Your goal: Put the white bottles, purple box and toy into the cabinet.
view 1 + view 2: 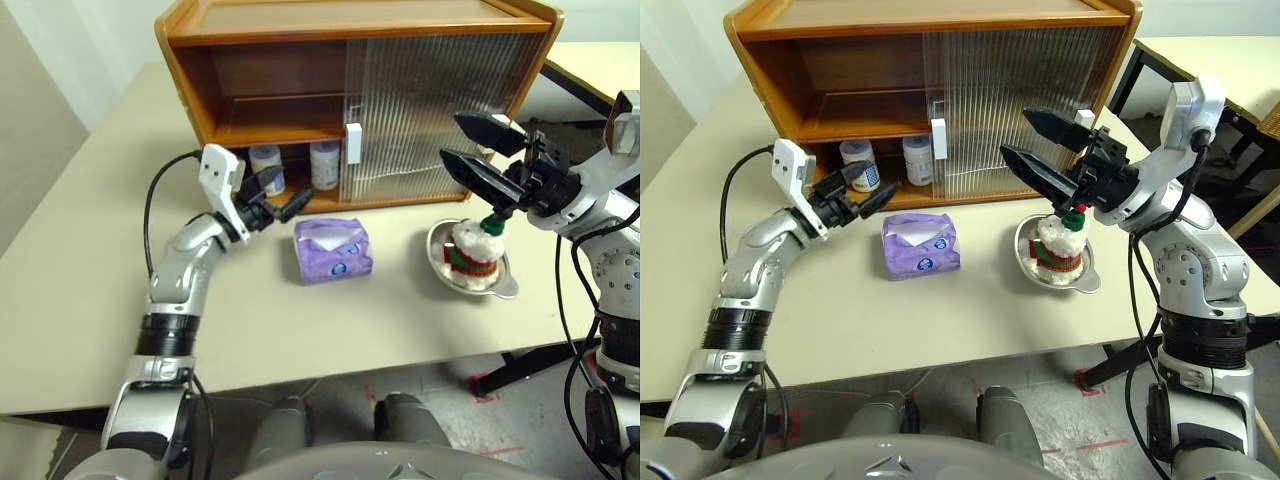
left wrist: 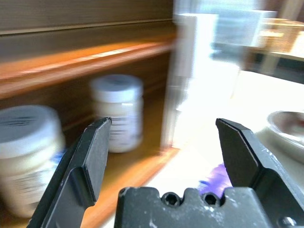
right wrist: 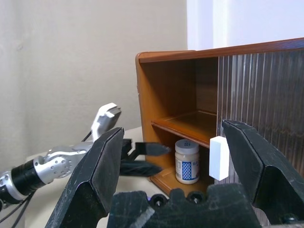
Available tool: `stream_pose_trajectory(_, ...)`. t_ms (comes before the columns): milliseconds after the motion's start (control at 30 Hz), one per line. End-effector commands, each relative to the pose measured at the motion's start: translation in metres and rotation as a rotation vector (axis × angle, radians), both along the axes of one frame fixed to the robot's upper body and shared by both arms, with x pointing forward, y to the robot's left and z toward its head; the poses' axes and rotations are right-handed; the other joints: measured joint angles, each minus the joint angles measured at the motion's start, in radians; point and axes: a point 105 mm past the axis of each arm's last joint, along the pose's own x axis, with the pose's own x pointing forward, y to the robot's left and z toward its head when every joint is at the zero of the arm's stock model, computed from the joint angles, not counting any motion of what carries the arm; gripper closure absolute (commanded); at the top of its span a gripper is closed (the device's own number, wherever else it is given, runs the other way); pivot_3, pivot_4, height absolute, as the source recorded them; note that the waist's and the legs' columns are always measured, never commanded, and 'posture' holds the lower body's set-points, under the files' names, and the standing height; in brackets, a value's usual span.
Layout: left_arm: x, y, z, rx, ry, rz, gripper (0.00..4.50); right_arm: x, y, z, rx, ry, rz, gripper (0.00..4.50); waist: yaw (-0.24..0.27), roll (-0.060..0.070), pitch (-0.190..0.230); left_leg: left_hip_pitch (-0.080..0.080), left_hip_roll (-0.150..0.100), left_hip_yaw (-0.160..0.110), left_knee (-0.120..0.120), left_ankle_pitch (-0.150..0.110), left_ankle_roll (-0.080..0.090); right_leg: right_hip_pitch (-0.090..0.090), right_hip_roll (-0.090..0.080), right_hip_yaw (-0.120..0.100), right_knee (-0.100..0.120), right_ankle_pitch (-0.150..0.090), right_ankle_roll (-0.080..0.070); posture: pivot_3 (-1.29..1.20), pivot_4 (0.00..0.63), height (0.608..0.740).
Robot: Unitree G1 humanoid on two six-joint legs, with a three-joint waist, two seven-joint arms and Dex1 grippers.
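Both bottles [image 1: 266, 167] [image 1: 324, 164] stand on the cabinet [image 1: 300, 95] bottom shelf in the open left bay, so that part looks done. The box [image 1: 333, 250] lies on the surface [image 1: 80, 280] just in front of it, and the toy [image 1: 474, 256] sits in a steel bowl [image 1: 505, 287] to the right. The left gripper [image 1: 272, 198] hangs empty, jaws wide, between shelf and box, well placed to take the box; the right gripper [image 1: 480, 150], jaws wide and empty, hovers above the toy, likely its pick.

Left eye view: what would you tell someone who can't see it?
Two white bottles stand on the wooden cabinet's bottom shelf. On the table, a purple box lies between two open grippers, left and right; a toy sits in a bowl.
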Motion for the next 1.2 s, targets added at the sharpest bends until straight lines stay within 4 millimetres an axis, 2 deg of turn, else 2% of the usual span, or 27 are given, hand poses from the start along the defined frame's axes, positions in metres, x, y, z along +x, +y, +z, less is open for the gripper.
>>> stream_pose_trajectory(33, -0.019, -0.01, 0.001, -0.023, 0.014, -0.159, 0.04, 0.001, -0.001, 0.002, 0.003, -0.014, -0.006, 0.0, 0.0, 0.0, 0.0, 0.0, 0.0, 0.0, 0.0, 0.0, 0.0, 0.0, 0.0, 0.0, 0.0, 0.0, 0.0, -0.07, 0.0, 0.74)
stream_pose_trajectory(167, -0.048, -0.007, -0.019, 0.061, 0.012, -0.349, 0.04, 0.001, -0.002, 0.002, 0.005, -0.015, -0.008, 0.0, -0.002, 0.002, -0.001, 0.001, 0.002, 0.002, 0.0, 0.0, 0.0, 0.0, 0.001, 0.003, 0.0, -0.001, -0.001, -0.07, 0.0, 0.74)
stream_pose_trajectory(367, -0.064, -0.003, -0.036, 0.119, 0.031, -0.457, 0.04, 0.001, -0.001, 0.003, 0.005, -0.015, -0.008, 0.0, 0.001, 0.003, -0.001, 0.001, 0.004, 0.005, 0.0, 0.0, 0.0, -0.001, 0.002, 0.004, 0.0, -0.002, -0.001, -0.08, 0.0, 0.74)
stream_pose_trajectory(800, -0.056, -0.006, -0.077, 0.19, 0.08, -0.505, 0.04, 0.0, -0.002, 0.003, 0.002, -0.014, -0.013, 0.0, 0.001, 0.003, -0.001, 0.0, 0.004, 0.008, 0.0, 0.0, 0.0, -0.005, 0.003, 0.011, 0.001, 0.0, 0.001, -0.09, 0.0, 0.74)
stream_pose_trajectory(1200, -0.049, -0.003, -0.095, 0.212, 0.128, -0.521, 0.04, -0.003, -0.006, 0.005, -0.002, -0.02, -0.037, 0.0, -0.005, 0.003, -0.001, -0.001, 0.004, 0.01, 0.0, 0.0, 0.0, -0.006, 0.004, 0.012, 0.001, 0.0, 0.003, -0.12, 0.0, 0.74)
